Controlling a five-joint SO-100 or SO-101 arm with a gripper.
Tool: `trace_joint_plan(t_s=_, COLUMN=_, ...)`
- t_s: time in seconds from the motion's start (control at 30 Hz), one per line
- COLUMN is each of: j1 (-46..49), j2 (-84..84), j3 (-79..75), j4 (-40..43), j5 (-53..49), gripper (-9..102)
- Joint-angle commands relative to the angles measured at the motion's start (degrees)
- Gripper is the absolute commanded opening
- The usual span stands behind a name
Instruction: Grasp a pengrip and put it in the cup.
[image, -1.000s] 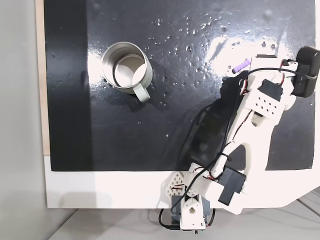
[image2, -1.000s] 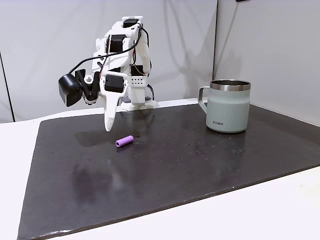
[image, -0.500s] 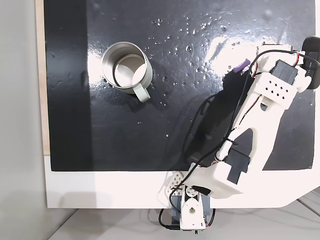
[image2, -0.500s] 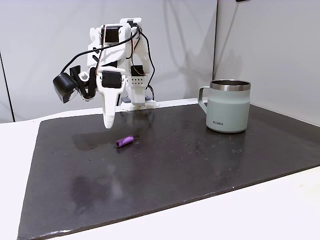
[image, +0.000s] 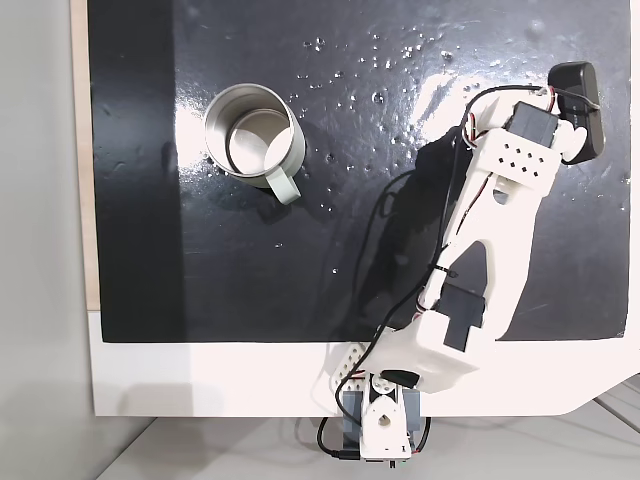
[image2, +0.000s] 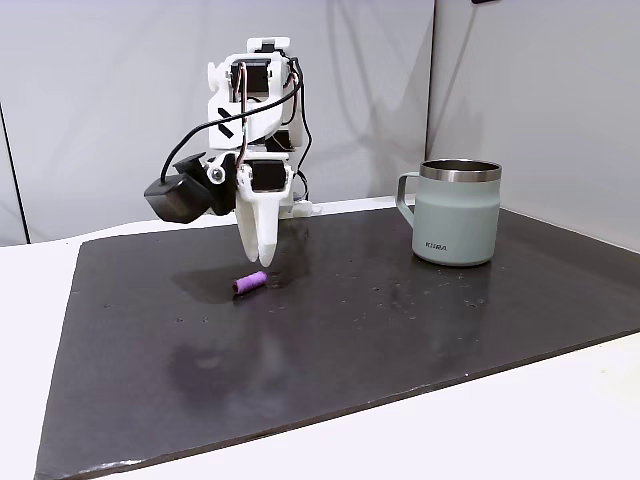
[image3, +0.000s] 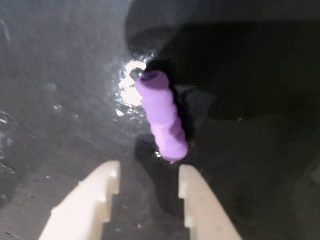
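The pengrip (image2: 250, 283) lies flat on the black mat (image2: 400, 330), well apart from the cup (image2: 459, 213), on the side of the mat far from it. In the wrist view the pengrip (image3: 161, 115) is a short purple ribbed tube, and its near end is just in front of the gap between the two white fingers (image3: 97, 200). The gripper (image2: 263, 258) hangs with its tips pointing down, just above the pengrip and a little behind it, not touching it. The jaws stand narrowly open with nothing between them.

The cup stands upright on the mat. In a fixed view from above, the cup (image: 252, 140) shows its pale shiny inside, and its handle points toward the white edge of the table (image: 200, 380). In this same view the white arm (image: 490, 250) reaches from its base, far from the cup, and it covers the place where the pengrip lies.
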Motion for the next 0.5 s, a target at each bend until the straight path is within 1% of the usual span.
trace_joint_plan(t_s=0.0, j1=-0.6, j2=0.5, j3=-3.4, j4=1.5, j5=-3.3, gripper=19)
trace_joint_plan(t_s=0.17, j1=-0.1, j2=-0.4, j3=-4.7, j4=2.0, j5=-6.2, gripper=22)
trace_joint_plan(t_s=0.47, j1=2.0, j2=-9.5, j3=-18.1, j4=9.5, j5=-9.0, gripper=24)
